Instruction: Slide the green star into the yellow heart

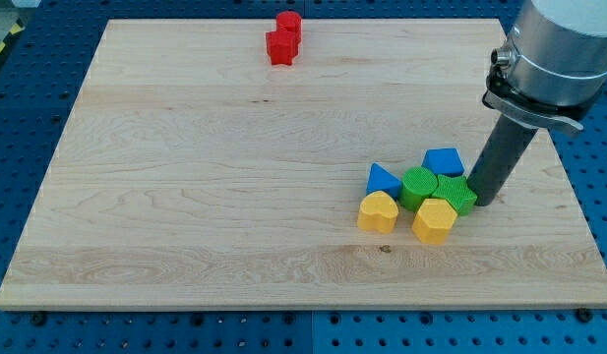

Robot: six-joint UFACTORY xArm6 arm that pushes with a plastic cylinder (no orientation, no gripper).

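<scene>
The green star (457,196) lies in a tight cluster at the view's lower right. My tip (483,203) rests against the star's right side. The yellow heart (378,211) lies at the left end of the cluster, about two block widths left of the star. A round green block (418,186) and a yellow hexagon (434,219) sit between the star and the heart. The star touches both of them. The heart is just apart from the hexagon.
A blue triangle (384,180) sits above the heart, touching the round green block. Another blue block (443,161) sits above the star. Two red blocks (283,37) stand together near the board's top edge. The wooden board (185,197) is ringed by a blue perforated table.
</scene>
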